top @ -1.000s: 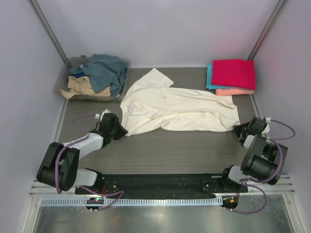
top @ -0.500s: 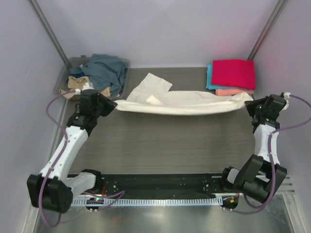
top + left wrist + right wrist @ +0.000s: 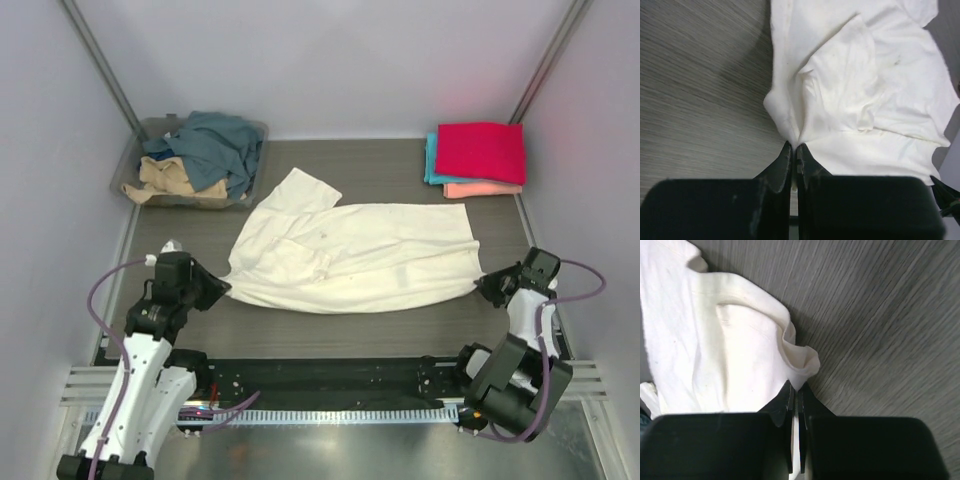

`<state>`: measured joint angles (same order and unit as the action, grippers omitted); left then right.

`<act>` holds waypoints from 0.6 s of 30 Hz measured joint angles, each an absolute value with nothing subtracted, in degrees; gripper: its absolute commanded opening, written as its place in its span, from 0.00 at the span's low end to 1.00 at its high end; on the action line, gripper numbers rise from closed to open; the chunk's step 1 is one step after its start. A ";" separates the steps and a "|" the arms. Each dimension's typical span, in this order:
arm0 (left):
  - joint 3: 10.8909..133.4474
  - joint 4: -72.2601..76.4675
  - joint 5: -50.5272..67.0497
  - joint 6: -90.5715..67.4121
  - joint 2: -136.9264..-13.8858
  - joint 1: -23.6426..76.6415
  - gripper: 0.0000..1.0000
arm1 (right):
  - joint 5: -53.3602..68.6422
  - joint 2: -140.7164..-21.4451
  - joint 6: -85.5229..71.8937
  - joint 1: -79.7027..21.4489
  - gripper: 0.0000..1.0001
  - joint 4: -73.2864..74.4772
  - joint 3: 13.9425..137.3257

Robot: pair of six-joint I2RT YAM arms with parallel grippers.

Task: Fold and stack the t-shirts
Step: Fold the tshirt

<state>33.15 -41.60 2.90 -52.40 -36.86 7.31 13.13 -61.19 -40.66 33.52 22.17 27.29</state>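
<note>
**Top external view.** I see the cream shirt (image 3: 350,255) spread across the middle of the counter (image 3: 350,330), lying between the two arms. One sleeve points toward the far left. The left fingers (image 3: 215,290) meet the shirt at its near left corner. The right fingers (image 3: 490,288) meet it at its near right corner. At the far right corner of the counter sits a folded stack. The magenta-red shirt (image 3: 480,150) is on top, the teal shirt (image 3: 431,160) shows at the stack's left edge, and the salmon-pink shirt (image 3: 482,189) shows at its near edge. At the far left, the clear bin (image 3: 128,172) holds the crumpled slate-blue shirt (image 3: 215,145) and the tan shirt (image 3: 170,178).

**Left wrist view.** The left fingers are pressed almost together, with only a thin slit between them. They pinch a gathered point of cream cloth, and from that point the shirt fans out over the counter in soft creases.

**Right wrist view.** The right fingers are likewise closed to a thin slit. They clamp a small rolled fold at the shirt's edge. The rest of the cloth lies up and to the left, with bare counter to the right.
</note>
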 measured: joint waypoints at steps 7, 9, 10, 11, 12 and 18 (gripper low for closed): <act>37.45 -47.81 2.66 -53.69 -32.58 7.38 0.00 | 11.14 -50.81 -40.47 34.30 0.01 26.37 27.27; 38.09 -49.36 2.70 -53.69 -32.42 7.38 0.01 | 10.85 -49.89 -40.45 34.33 0.01 28.08 27.24; 38.17 -50.19 2.68 -53.69 -32.14 7.38 0.01 | 10.72 -49.28 -40.45 34.33 0.02 29.10 27.14; 38.17 -51.22 2.68 -53.69 -31.40 7.38 0.03 | 10.61 -48.29 -40.47 34.35 0.03 30.24 26.94; 38.17 -52.42 2.68 -53.71 -30.70 7.38 0.05 | 10.63 -47.16 -40.53 34.37 0.05 31.00 26.65; 38.79 -59.29 2.59 -54.43 -25.80 7.38 0.70 | 15.03 -40.95 -41.50 34.46 0.72 35.05 25.10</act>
<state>38.79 -59.29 2.59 -54.43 -25.80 7.38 15.03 -40.95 -41.50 34.46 35.05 25.10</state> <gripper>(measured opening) 0.594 0.582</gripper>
